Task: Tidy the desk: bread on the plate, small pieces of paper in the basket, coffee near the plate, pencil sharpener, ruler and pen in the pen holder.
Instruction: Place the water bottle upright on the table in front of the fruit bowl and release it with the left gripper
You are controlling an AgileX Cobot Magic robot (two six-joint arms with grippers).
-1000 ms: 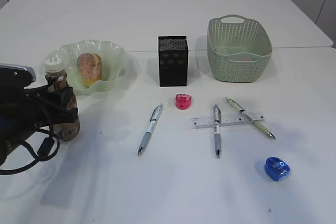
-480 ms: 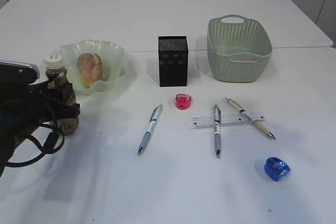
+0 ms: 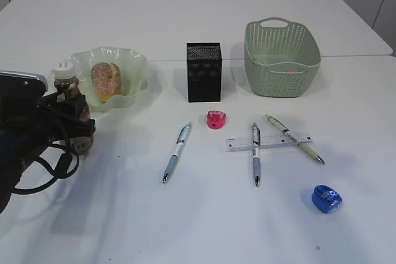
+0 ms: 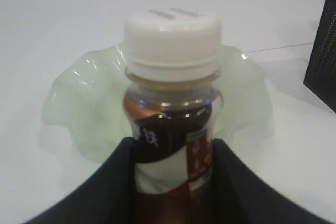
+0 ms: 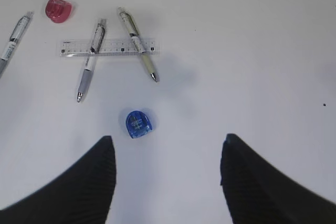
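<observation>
The left hand (image 4: 170, 182) was clamped on the plastic bottle of brown coffee drink with a white cap (image 3: 69, 100), its dark fingers (image 4: 105, 187) pressed against either side of the brown-and-white label. The bottle stood upright at the left edge of the white table (image 3: 185, 227), just in front of the pale green translucent dish with a wavy rim (image 3: 133, 69), which held the oval golden-brown bun with a sugary top (image 3: 106, 80).

The right hand (image 5: 168, 182) hung empty above the table with its fingers spread wide, well apart from everything below it; the blue pencil sharpener (image 5: 139, 123) lay just ahead of the gap between them.

The black upright mesh box (image 3: 203, 72) stood near the middle, and the sage-green perforated plastic basket with cut-out handles (image 3: 281, 59) stood to its right; something small and pinkish lay inside the basket, too small to identify. A pink pencil sharpener (image 3: 216, 119) lay just in front of the black box. A grey-barrelled pen (image 3: 177, 151) lay alone to the left of centre. The short clear plastic ruler (image 3: 267, 141) lay flat with a second grey pen (image 3: 255, 153) and a cream-coloured pen (image 3: 293, 138) both crossing over it.
</observation>
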